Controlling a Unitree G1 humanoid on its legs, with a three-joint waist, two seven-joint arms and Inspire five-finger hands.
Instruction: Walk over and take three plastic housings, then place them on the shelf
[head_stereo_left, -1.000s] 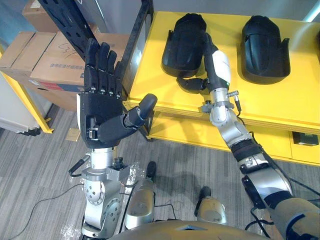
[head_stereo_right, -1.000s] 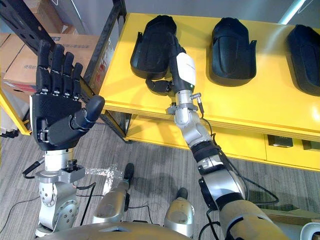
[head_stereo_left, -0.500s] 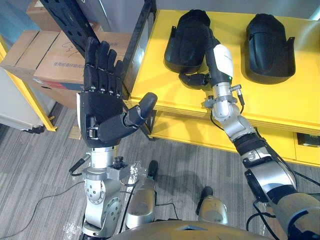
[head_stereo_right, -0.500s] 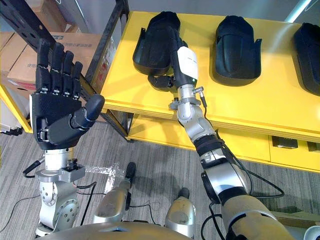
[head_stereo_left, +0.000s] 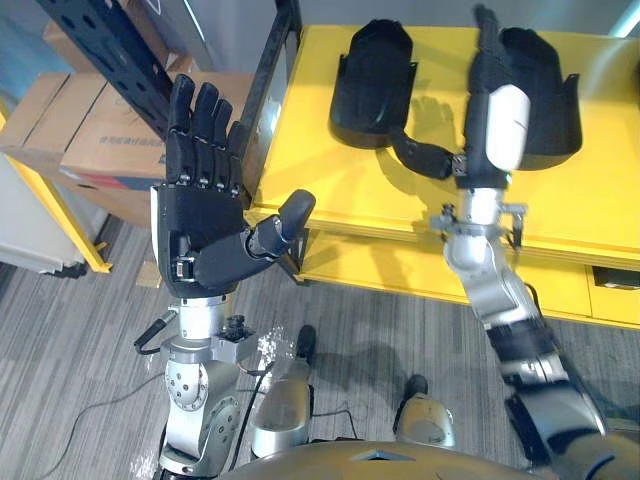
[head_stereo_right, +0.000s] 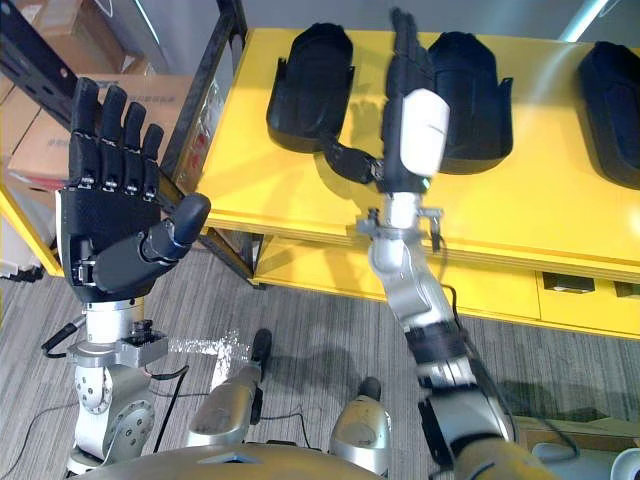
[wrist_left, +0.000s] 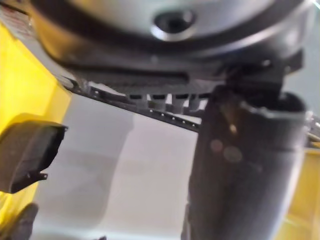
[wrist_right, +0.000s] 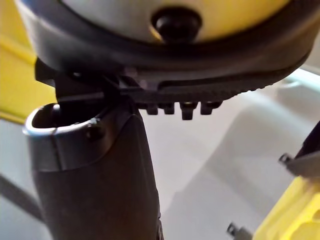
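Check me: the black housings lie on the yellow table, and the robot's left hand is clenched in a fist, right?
Not a fist: the left hand is open, fingers straight, as the left eye view shows. The black housings do lie on the yellow table.

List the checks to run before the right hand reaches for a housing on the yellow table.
1. Right hand free: ok, fingers straight, holding nothing.
2. Left hand free: ok, open, raised beside the table's edge.
3. Housings in view: ok, three on the yellow table: left housing, middle housing, right housing.
4. Housings apart, none stacked: ok.
5. Right hand lined up on one housing: cannot tell; it shows between the left and middle ones.
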